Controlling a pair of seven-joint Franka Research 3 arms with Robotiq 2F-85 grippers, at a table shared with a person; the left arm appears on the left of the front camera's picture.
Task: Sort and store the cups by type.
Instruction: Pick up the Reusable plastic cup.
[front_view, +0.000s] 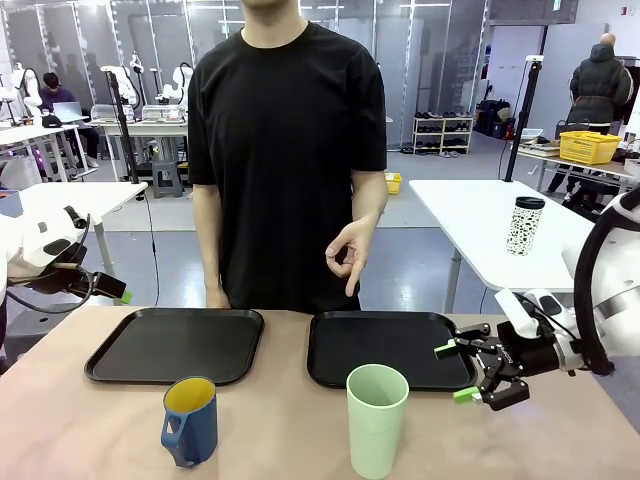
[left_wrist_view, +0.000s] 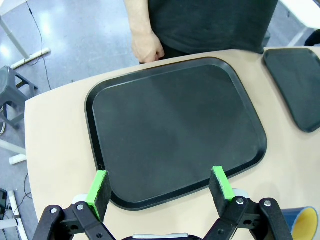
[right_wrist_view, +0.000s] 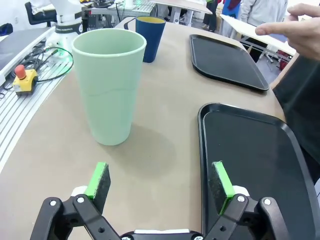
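Green tumbler (front_view: 377, 418), blue mug (front_view: 190, 422) on tan table (front_view: 285, 440), black trays (front_view: 175, 345), left fingers (left_wrist_view: 98, 192) and right fingers (right_wrist_view: 98, 182) spread empty, workshop room

Lab hall with white worktables (front_view: 462, 200), glass partitions (front_view: 430, 50)

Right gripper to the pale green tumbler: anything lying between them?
Nothing: in the right wrist view, bare tabletop separates the open right gripper from the green tumbler.

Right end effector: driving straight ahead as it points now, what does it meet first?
Probably the tall pale green plastic tumbler, lined up with one finger of the right end effector, not centred; depth is unclear.
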